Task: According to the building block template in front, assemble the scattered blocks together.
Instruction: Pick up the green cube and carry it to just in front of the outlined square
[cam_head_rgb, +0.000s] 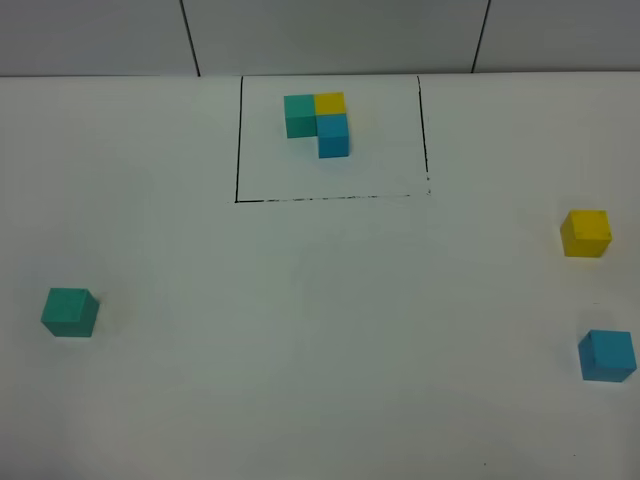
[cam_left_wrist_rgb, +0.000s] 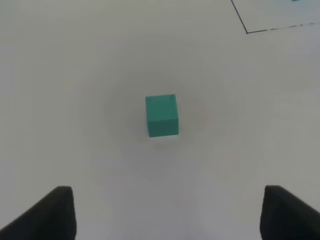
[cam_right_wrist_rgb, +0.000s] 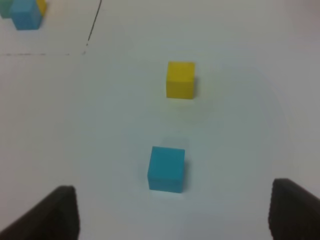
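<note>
The building block template (cam_head_rgb: 318, 122) is an L of teal-green, yellow and blue cubes inside a black-lined rectangle at the back middle of the table. Three scattered blocks lie loose: a teal-green cube (cam_head_rgb: 69, 312) at the left, a yellow cube (cam_head_rgb: 586, 233) at the right, a sky-blue cube (cam_head_rgb: 607, 355) nearer the front right. The left wrist view shows the teal-green cube (cam_left_wrist_rgb: 162, 115) ahead of my left gripper (cam_left_wrist_rgb: 167, 212), whose jaws stand wide apart and empty. My right gripper (cam_right_wrist_rgb: 172, 210) is open too, with the sky-blue cube (cam_right_wrist_rgb: 166, 169) just ahead and the yellow cube (cam_right_wrist_rgb: 180, 80) beyond. Neither arm shows in the exterior high view.
The white table (cam_head_rgb: 320, 330) ends at a grey panelled wall (cam_head_rgb: 330, 35) behind the template. A corner of the black outline (cam_left_wrist_rgb: 247, 31) shows in the left wrist view, and part of the template's blue cube (cam_right_wrist_rgb: 25, 14) in the right wrist view.
</note>
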